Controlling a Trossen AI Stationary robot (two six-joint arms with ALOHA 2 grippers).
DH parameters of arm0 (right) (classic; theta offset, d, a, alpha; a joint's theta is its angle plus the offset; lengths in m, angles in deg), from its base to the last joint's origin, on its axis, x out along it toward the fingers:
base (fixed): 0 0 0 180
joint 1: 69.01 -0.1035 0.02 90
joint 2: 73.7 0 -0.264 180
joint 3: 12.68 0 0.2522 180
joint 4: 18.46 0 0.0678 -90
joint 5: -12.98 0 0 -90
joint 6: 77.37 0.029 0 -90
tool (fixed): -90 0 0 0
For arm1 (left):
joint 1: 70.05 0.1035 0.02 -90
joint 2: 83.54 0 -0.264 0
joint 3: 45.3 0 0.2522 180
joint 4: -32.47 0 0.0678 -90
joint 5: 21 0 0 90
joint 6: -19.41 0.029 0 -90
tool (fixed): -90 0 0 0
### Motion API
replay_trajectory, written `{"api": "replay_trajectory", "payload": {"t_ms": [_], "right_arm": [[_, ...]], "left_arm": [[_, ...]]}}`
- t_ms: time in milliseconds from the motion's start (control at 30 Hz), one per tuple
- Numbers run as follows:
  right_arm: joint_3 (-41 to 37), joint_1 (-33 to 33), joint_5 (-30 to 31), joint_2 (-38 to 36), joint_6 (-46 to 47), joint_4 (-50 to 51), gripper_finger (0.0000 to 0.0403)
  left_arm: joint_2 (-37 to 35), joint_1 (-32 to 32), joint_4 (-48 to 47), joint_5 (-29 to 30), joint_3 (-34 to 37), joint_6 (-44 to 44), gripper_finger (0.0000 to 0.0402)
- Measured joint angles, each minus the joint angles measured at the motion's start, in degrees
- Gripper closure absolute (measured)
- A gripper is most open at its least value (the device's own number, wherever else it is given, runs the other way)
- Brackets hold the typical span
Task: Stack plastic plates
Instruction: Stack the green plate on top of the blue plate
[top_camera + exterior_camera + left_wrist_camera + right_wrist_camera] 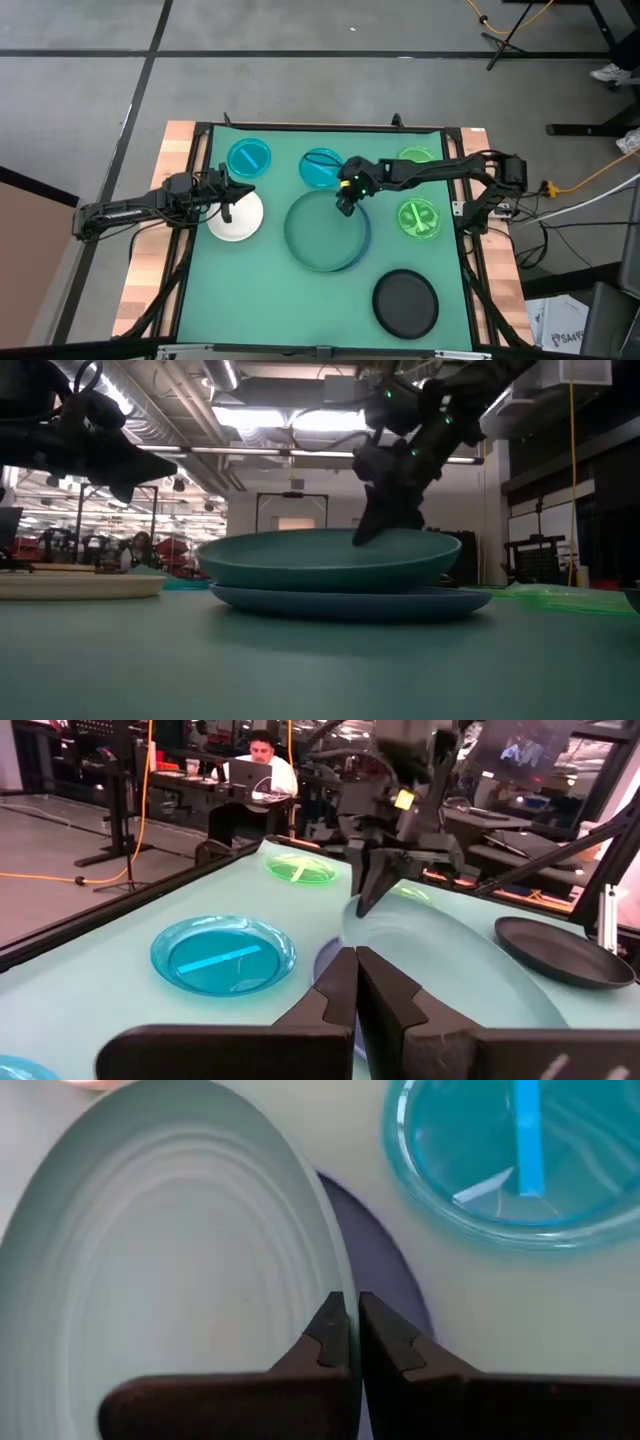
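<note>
Teal-green plate over pale blue plate; right gripper pinching its rim; left gripper closed, empty.

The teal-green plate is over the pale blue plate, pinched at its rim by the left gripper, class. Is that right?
Not quite. The right gripper pinches the rim of the teal-green plate, as the high view shows; the left gripper hangs over the white plate. The teal-green plate is indeed over the pale blue plate.

1. We see two slim dark arms, jointed, with black cabling along them.
2. The right gripper wrist carries small green lights.
3. The left gripper has dark, angular, wedge-shaped fingers.
</note>
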Motion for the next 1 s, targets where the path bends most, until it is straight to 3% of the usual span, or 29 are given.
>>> {"api": "replay_trajectory", "payload": {"t_ms": [800,1000], "right_arm": [[-2.2,0.1,1.5,0.2,1.7,1.3,0.0402],[-2.2,0.1,1.7,0.2,1.7,1.5,0.0361]], "left_arm": [[0.0,0.0,0.3,0.3,0.0,0.0,0.0401],[0.0,0.0,1.3,0.3,0.1,0.0,0.0401]]}}
